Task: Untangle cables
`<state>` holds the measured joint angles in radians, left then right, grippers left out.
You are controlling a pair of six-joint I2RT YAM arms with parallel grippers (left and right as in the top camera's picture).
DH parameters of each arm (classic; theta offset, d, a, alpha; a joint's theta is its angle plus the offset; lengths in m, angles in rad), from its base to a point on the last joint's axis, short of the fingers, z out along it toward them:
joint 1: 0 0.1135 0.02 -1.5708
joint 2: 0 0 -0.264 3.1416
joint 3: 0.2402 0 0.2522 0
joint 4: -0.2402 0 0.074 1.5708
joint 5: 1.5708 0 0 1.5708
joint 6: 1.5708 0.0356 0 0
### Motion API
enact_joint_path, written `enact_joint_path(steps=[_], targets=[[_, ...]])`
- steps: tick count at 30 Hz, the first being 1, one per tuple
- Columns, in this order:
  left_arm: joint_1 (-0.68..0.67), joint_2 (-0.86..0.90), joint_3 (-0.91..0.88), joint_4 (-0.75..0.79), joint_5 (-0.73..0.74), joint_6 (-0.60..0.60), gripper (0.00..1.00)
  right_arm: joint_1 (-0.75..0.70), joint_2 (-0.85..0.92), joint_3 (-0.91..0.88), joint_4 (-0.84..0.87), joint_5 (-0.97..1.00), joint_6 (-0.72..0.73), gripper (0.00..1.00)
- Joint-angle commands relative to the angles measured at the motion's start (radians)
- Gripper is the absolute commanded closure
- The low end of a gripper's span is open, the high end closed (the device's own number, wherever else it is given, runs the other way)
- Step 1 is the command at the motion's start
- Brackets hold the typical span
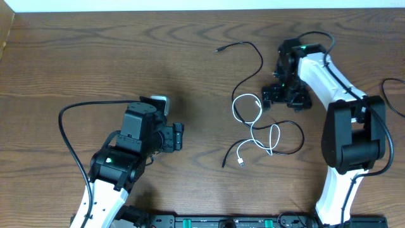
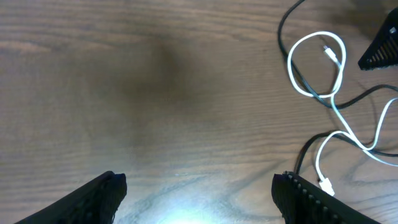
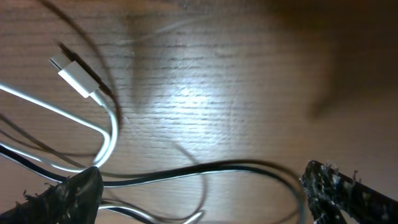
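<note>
Right jaws: spread wide and holding nothing. One fingertip (image 3: 68, 196) showed at the lower left of the right wrist view and the other (image 3: 348, 193) at the lower right.
Between the right jaws: a stretch of black cable (image 3: 217, 167) lay flat on the bench (image 3: 249, 74), running from one fingertip toward the other without being pinched.
Just beyond them: the white cable (image 3: 112, 134) bent back on itself, with its plug (image 3: 73, 78) lying loose at the upper left.
Left jaws: also wide apart and empty, with only bare wood between the fingertips (image 2: 99, 199).
Beside the left jaws: the white cable's other plug (image 2: 325, 185) lay close to the right-hand fingertip, apart from it.
Right arm (image 1: 316, 69): reached in from the bottom edge, at the right, with its jaws low over the upper right of the tangle.
Left arm (image 1: 126, 152): sat well left of the cables, pointing toward them.
Cables: they lay mid-bench, right of centre. The white one formed a loop with a second smaller loop below it. The black one (image 1: 259, 60) swept in from above and passed through those loops. I could not tell whether the black was one cord or two.
Progress: early, by my reading. The white and black crossed at several spots and neither lay on its own.
Left to do: grip one cord, draw it out of the other's loops and lay each apart.
</note>
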<state>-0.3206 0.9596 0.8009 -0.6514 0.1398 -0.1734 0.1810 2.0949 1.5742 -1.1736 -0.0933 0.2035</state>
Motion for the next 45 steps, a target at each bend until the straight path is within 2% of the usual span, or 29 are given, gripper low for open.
enact_joint_path(steps=[1,3,5,10,18,28,30,32,35,36,38,40,45], targets=[[0.003,0.0,0.005,-0.02,-0.037,-0.015,0.19,0.026,-0.024,0.0,-0.003,-0.042,0.163,0.01],[0.003,0.0,0.005,-0.026,-0.037,-0.016,0.19,0.054,-0.046,0.0,0.006,-0.061,0.2,0.01],[0.003,0.0,0.005,-0.025,-0.037,-0.016,0.15,0.115,-0.098,0.0,0.01,0.066,0.211,0.01],[0.003,0.0,0.005,-0.024,-0.056,-0.015,0.11,0.225,-0.187,0.0,-0.066,0.155,0.28,0.01],[0.003,0.0,0.005,-0.026,-0.059,-0.015,0.11,0.31,-0.193,-0.077,-0.126,0.225,0.371,0.01],[0.003,0.0,0.005,-0.026,-0.059,-0.015,0.1,0.387,-0.193,-0.245,0.107,0.221,0.561,0.02],[0.003,0.0,0.005,-0.026,-0.058,-0.015,0.09,0.402,-0.193,-0.261,0.161,0.216,0.57,0.05],[0.003,0.0,0.005,-0.026,-0.058,-0.015,0.09,0.414,-0.193,-0.267,0.192,0.214,0.57,0.16],[0.003,0.0,0.005,-0.026,-0.059,-0.015,0.09,0.422,-0.193,-0.268,0.194,0.215,0.57,0.27],[0.003,0.0,0.005,-0.026,-0.059,-0.015,0.09,0.424,-0.193,-0.27,0.191,0.214,0.566,0.34],[0.003,0.0,0.005,-0.026,-0.058,-0.016,0.09,0.425,-0.193,-0.277,0.186,0.215,0.566,0.37],[0.003,0.0,0.005,-0.027,-0.058,-0.016,0.09,0.425,-0.193,-0.291,0.176,0.215,0.566,0.44],[0.003,0.0,0.005,-0.034,-0.059,-0.015,0.09,0.425,-0.193,-0.386,0.191,0.216,0.566,0.45]])
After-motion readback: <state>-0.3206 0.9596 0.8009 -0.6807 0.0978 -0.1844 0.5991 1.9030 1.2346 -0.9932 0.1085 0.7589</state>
